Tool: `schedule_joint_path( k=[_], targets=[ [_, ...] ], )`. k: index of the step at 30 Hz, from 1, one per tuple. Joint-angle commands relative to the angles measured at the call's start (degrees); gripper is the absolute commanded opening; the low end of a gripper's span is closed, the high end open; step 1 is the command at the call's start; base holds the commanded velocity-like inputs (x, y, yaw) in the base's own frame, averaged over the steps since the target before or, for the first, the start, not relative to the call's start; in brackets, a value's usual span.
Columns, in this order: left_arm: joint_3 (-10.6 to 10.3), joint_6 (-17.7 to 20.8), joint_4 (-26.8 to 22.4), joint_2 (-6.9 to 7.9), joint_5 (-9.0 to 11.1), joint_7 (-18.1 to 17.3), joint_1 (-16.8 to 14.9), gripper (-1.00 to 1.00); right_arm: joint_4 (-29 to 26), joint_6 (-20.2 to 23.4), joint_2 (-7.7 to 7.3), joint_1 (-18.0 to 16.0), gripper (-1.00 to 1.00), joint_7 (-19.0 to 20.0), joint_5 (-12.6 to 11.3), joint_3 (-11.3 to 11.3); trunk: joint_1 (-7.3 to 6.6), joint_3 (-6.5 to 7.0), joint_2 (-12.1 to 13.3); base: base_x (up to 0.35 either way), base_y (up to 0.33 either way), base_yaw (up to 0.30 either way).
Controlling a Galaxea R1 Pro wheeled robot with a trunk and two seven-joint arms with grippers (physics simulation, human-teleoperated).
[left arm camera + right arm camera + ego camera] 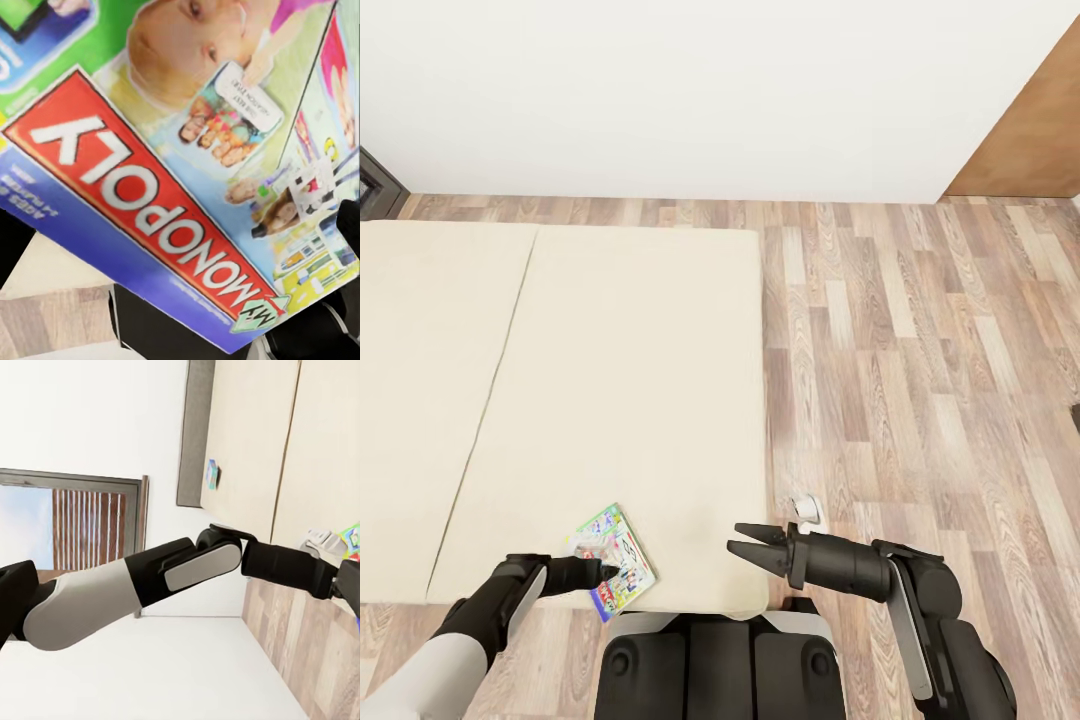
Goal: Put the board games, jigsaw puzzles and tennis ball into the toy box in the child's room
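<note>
A green board game (615,560) with a red "Monopoly" banner sits at the near edge of the beige bed (640,370), one corner sticking out past the mattress. My left gripper (600,572) is open around its near side. The left wrist view is very close on its printed lid (187,150), with a black fingertip (349,221) at the side. My right gripper (740,539) is open and holds nothing, hovering over the bed's near right corner and pointing at the game. A second, small blue board game (212,474) lies far off on the bed beside the grey headboard (196,427).
Wood-plank floor (920,380) stretches to the right of the bed, with a white wall (690,90) behind. A small white object (807,510) lies on the floor by the bed's corner. A dark-framed window (67,525) stands beyond the headboard. My base (710,665) is against the bed's near edge.
</note>
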Motion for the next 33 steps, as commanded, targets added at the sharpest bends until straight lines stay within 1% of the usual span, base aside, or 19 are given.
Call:
schedule_joint_path(
  k=[1,3,4,5,6,7,9,11,15,22,25,28,33],
  targets=[
    [0.12,0.47,-0.03,0.05,-0.04,-0.24,-0.71,1.00,-0.01,0.39,0.04,-0.02,1.00,0.16,0.00,-0.07,0.03,-0.06,-0.09,0.000,0.000,0.000],
    [0.41,0.52,0.09,0.08,-0.02,-0.20,-1.58,1.00,0.02,0.38,0.13,-0.02,1.00,0.15,0.02,-0.05,0.03,-0.06,-0.09,0.000,0.000,0.000],
    [1.08,0.50,0.12,0.07,0.00,-0.19,-1.82,1.00,0.06,0.24,0.21,-0.02,1.00,0.10,0.03,-0.05,0.03,-0.06,-0.09,0.000,0.000,0.000],
    [2.27,0.46,0.14,0.06,0.02,-0.21,-1.97,1.00,0.10,-0.04,0.27,-0.02,1.00,-0.13,0.03,-0.05,0.03,-0.06,-0.09,0.000,0.000,0.000],
    [3.01,0.40,0.15,0.06,0.03,-0.22,-2.03,1.00,0.11,-0.18,0.28,-0.02,1.00,-0.30,0.03,-0.04,0.03,-0.06,-0.09,0.000,0.000,0.000],
    [5.70,0.20,0.14,0.03,0.00,-0.20,-2.13,1.00,0.14,-0.47,0.21,-0.02,1.00,-1.04,0.02,-0.04,0.03,-0.06,-0.09,0.000,0.000,0.000],
    [7.60,0.10,0.12,0.00,-0.06,-0.18,-2.19,1.00,0.15,-0.65,0.17,-0.02,1.00,-1.59,-0.02,-0.02,0.03,-0.06,-0.09,0.000,0.000,0.000],
    [8.86,0.04,0.10,-0.02,-0.10,-0.16,-2.24,1.00,0.16,-0.76,0.19,-0.02,1.00,-1.97,-0.04,0.02,0.03,-0.06,-0.09,0.000,0.000,0.000],
    [9.54,0.15,0.10,-0.10,-0.21,0.40,-2.34,1.00,0.16,-0.82,0.14,-0.02,1.00,-2.16,-0.05,0.01,0.03,-0.06,-0.09,0.000,0.000,0.000],
    [9.63,0.04,0.16,-0.74,-0.44,4.93,-2.56,1.00,0.16,-0.83,0.13,-0.02,1.00,-2.22,-0.05,-0.01,0.03,-0.06,-0.09,0.000,0.000,0.000],
    [9.51,-0.17,0.18,-1.69,-0.36,6.75,-2.58,1.00,0.16,-0.84,0.11,-0.02,1.00,-2.23,-0.05,-0.03,0.03,-0.06,-0.09,0.000,0.000,0.000],
    [9.50,-0.33,0.18,-2.38,-0.16,7.42,-2.59,1.00,0.16,-0.84,0.11,-0.02,1.00,-2.23,-0.05,-0.04,0.03,-0.06,-0.09,0.000,0.000,0.000],
    [9.52,-0.50,0.18,-2.66,0.04,7.34,-2.59,1.00,0.16,-0.84,0.05,-0.02,1.00,-2.21,-0.08,-0.04,0.03,-0.06,-0.09,0.000,0.000,0.000]
  ],
)
